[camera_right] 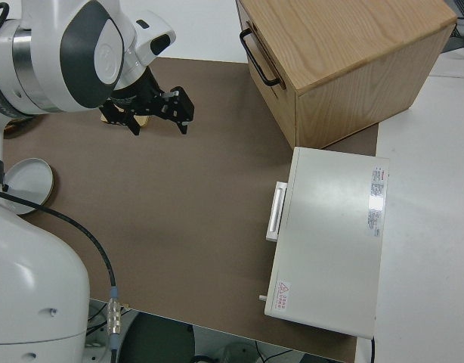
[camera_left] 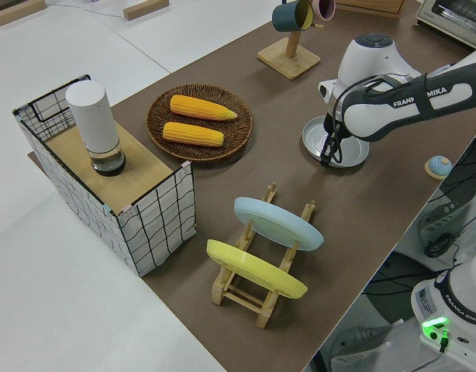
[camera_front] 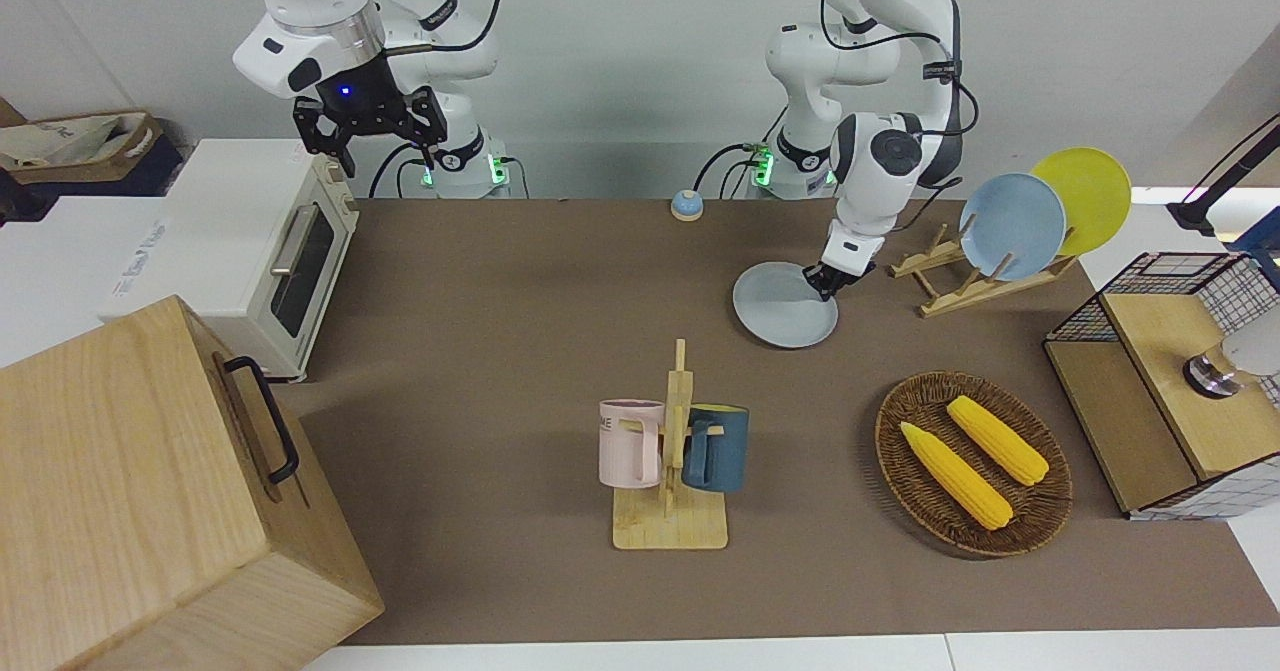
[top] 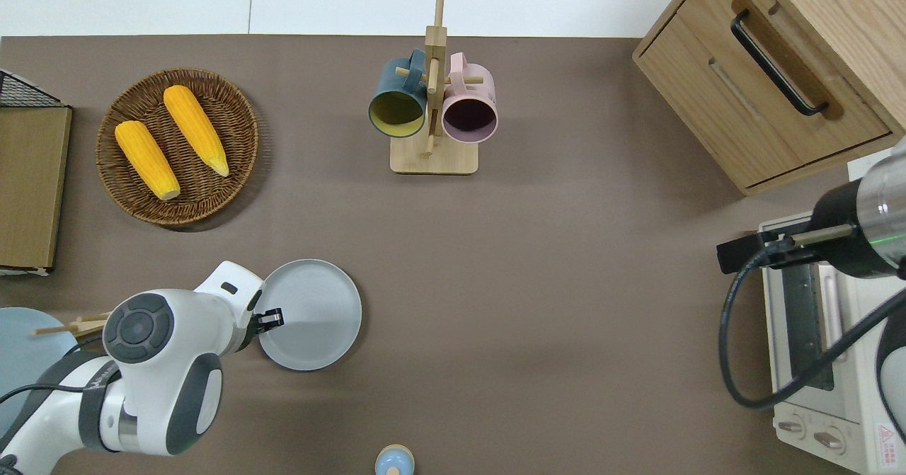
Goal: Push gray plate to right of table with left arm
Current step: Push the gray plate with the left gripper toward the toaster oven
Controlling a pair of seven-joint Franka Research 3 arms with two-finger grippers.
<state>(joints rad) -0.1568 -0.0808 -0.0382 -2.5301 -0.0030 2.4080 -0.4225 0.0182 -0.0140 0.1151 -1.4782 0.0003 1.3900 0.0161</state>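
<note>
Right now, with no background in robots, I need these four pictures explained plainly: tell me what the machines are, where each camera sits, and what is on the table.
Two white robot arms stand at a brown table. One camera faces them, one looks straight down, and one sits at each end.

The left gripper grips the rim of the gray plate, the edge toward the left arm's end; it is sliding the plate along the table. The right gripper is parked, open.

Also there: a mug rack, a basket of corn, a dish rack with blue and yellow plates, a toaster oven, a wooden cabinet and a wire crate.
</note>
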